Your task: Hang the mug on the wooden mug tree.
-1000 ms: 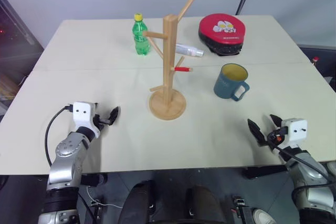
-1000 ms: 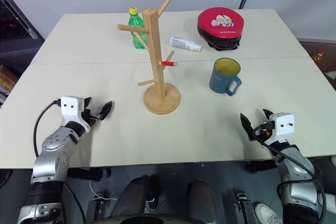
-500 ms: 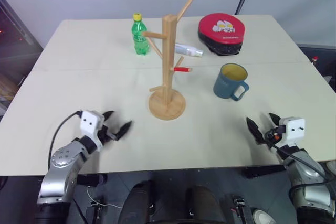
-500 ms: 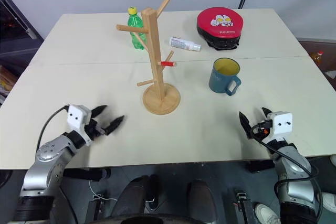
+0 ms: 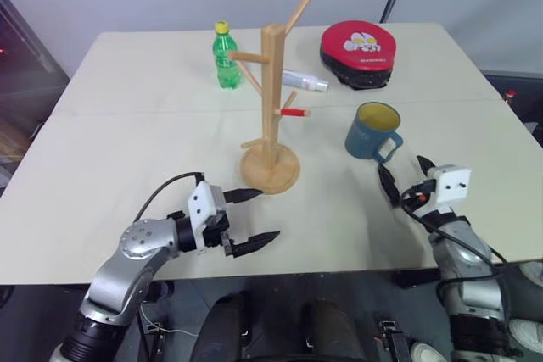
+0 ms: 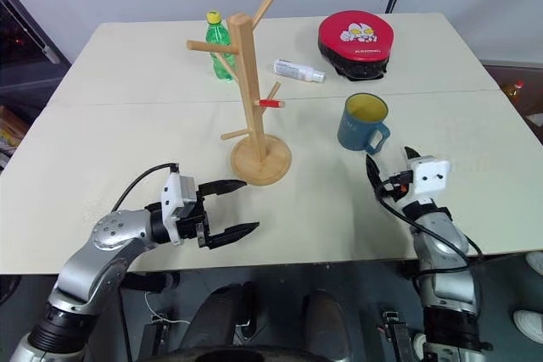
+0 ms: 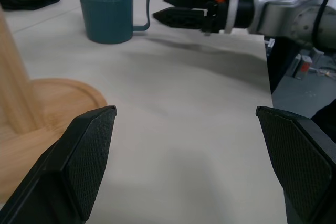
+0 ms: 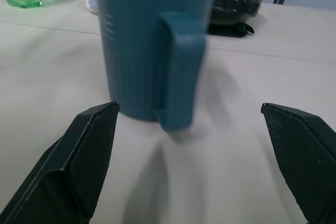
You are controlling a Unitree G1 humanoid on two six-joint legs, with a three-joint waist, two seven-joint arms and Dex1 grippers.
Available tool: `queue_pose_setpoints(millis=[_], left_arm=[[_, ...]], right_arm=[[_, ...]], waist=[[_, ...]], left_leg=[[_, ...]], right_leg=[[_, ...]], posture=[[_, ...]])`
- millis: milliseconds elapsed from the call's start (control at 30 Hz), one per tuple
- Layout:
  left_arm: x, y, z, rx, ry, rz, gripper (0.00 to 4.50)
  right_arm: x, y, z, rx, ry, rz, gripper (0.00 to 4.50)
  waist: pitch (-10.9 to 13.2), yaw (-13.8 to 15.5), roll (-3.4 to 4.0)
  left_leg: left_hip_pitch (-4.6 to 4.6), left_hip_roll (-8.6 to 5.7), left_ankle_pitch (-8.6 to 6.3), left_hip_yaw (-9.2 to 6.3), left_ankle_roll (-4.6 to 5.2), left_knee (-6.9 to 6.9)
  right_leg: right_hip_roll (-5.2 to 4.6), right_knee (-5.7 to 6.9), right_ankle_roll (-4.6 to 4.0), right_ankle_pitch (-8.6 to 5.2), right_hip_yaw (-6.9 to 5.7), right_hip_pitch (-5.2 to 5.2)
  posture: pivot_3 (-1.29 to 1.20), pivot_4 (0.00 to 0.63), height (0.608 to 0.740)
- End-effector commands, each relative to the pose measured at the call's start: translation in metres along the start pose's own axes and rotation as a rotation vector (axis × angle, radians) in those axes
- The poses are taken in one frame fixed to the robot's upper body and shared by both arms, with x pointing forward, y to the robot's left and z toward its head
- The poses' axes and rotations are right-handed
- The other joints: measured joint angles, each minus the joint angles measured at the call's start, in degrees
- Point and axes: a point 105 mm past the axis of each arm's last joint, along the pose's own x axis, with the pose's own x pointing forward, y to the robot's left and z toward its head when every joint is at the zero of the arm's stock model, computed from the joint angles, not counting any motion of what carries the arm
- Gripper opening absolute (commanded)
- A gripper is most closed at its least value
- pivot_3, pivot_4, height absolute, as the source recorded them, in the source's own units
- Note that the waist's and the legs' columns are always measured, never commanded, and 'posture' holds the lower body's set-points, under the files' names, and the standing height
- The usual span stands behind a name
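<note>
A: What has changed over the last second?

B: The left gripper [image 5: 246, 219] has swung in from the robot's left edge of the tabletop [image 5: 127, 142] toward the middle. It now lies level, pointing across to the right, just in front of the round base of the wooden mug tree [image 5: 270, 103]. Its fingers are spread wide and hold nothing.

A: And the other arm?

B: The right gripper [image 5: 405, 177] has come forward and inward. It now sits just short of the mug [image 5: 371, 131], fingers fully apart and empty, with the handle straight ahead in the right wrist view.

A: What does that mean for the task?

B: It looks like the approach stage. The right arm seems lined up to take the mug, while the left may be coming in to steady the tree, though that is a guess. Nothing is grasped yet.

A: How does the mug look?

B: It is dark teal-blue with a yellow inside and fine vertical ribs, and the left wrist view shows the word "HOME" on its side. It stands upright on the tabletop, to the right of the tree and well apart from it, its loop handle turned toward the right gripper. A red case [image 5: 357, 52] lies beyond it.
</note>
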Motion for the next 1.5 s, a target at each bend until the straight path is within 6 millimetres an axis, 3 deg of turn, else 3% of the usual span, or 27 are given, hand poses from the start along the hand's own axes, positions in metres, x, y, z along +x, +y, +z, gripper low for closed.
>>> queue_pose_setpoints(millis=[33, 400, 733, 1300, 1400, 1500], left_arm=[[0.002, -0.002, 0.009, 0.042, -0.027, -0.009, 4.5], [-0.001, -0.002, 0.015, 0.062, -0.048, 0.017, 4.5], [0.001, -0.002, 0.021, 0.071, -0.057, 0.019, 4.5], [0.004, -0.001, 0.025, 0.078, -0.063, 0.021, 4.5], [0.003, -0.001, 0.026, 0.079, -0.063, 0.025, 4.5], [0.003, 0.0, 0.026, 0.08, -0.063, 0.028, 4.5]], right_arm=[[0.008, 0.005, 0.015, -0.045, -0.05, -0.053, 4.48], [0.017, 0.0, 0.013, -0.077, -0.029, -0.279, 4.48], [0.014, -0.012, 0.011, -0.097, -0.005, -0.347, 4.48], [0.04, -0.011, 0.003, 0.018, 0.043, -0.425, 4.48], [0.043, -0.007, 0.003, 0.045, 0.04, -0.402, 3.66], [0.045, -0.002, 0.001, 0.084, 0.039, -0.379, 2.12]], waist=[[0.0, 0.0, 0.0], [0.0, 0.0, 0.01], [0.0, -0.1, 0.01], [0.0, -0.1, 0.01], [0.0, -0.1, 0.01], [0.0, -0.1, 0.01]], left_leg=[[0.0, 0.0, 0.0, 0.0, 0.0, 0.0], [0.0, -0.01, 0.01, 0.0, 0.0, 0.01], [0.0, -0.01, 0.01, 0.0, 0.01, 0.01], [0.0, -0.01, 0.02, 0.03, 0.02, 0.03], [0.0, -0.01, 0.02, 0.03, 0.02, 0.03], [0.0, -0.01, 0.02, 0.03, 0.02, 0.03]], right_leg=[[0.0, 0.0, 0.01, 0.0, 0.0, 0.0], [0.01, 0.04, 0.01, 0.0, 0.0, -0.02], [0.06, 0.08, 0.04, 0.01, -0.01, -0.02], [0.13, 0.18, 0.09, 0.03, -0.08, -0.04], [0.14, 0.17, 0.1, 0.03, -0.08, -0.04], [0.14, 0.18, 0.1, 0.03, -0.08, -0.04]], posture=[[0.0, 0.15, 0.74], [0.0, 0.15, 0.74], [0.0, 0.15, 0.74], [0.0, 0.15, 0.74], [0.0, 0.15, 0.74], [0.0, 0.15, 0.74]])
